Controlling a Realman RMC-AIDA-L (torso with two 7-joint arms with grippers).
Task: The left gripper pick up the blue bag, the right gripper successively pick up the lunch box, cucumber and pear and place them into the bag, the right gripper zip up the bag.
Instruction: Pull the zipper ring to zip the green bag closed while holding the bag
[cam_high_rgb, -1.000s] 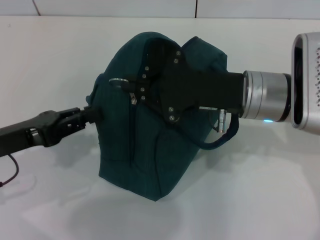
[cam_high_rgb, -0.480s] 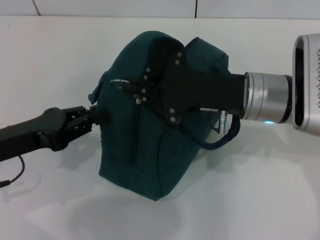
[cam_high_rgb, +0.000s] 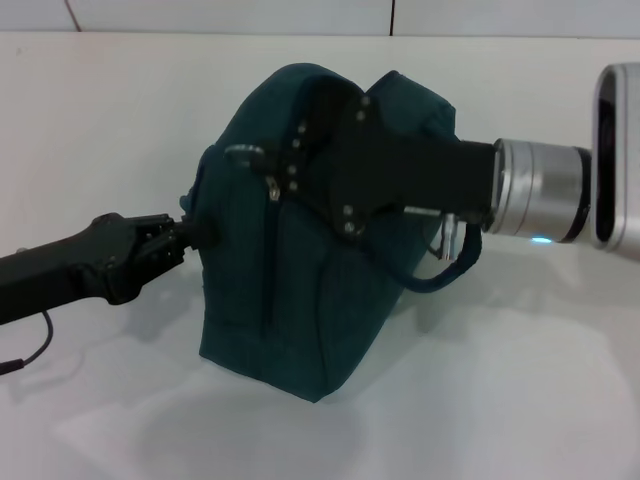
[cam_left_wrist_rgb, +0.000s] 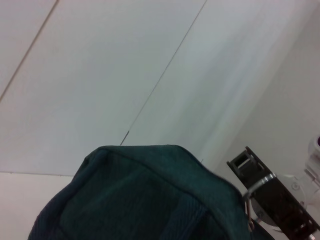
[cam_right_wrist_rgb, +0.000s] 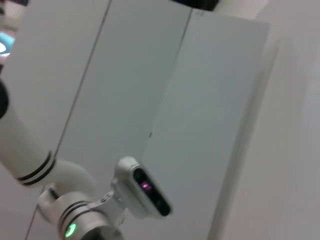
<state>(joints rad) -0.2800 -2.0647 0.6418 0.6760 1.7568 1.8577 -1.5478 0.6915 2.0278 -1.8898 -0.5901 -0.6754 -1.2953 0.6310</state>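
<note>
The blue bag (cam_high_rgb: 290, 300) stands upright on the white table, its top partly open; its top also fills the lower part of the left wrist view (cam_left_wrist_rgb: 135, 200). My left gripper (cam_high_rgb: 190, 234) comes in from the left and is shut on the bag's left side. My right gripper (cam_high_rgb: 262, 172) reaches across the bag's upper front from the right, shut on the zip pull, whose silver ring (cam_high_rgb: 240, 153) sticks out past its tips. The left wrist view shows that ring (cam_left_wrist_rgb: 248, 202) beside the right gripper (cam_left_wrist_rgb: 272, 200). The lunch box, cucumber and pear are out of view.
One dark loop handle (cam_high_rgb: 450, 270) hangs off the bag's right side under the right arm's silver wrist joint (cam_high_rgb: 540, 192). A thin black cable (cam_high_rgb: 25, 355) trails below the left arm. The white table (cam_high_rgb: 500, 400) spreads around the bag. A white arm segment (cam_right_wrist_rgb: 75, 200) appears before wall panels.
The left gripper has pushed a little right, closer against the bag's side. The right gripper and the zip ring have shifted slightly right, and the bag's top stayed at about the same height.
</note>
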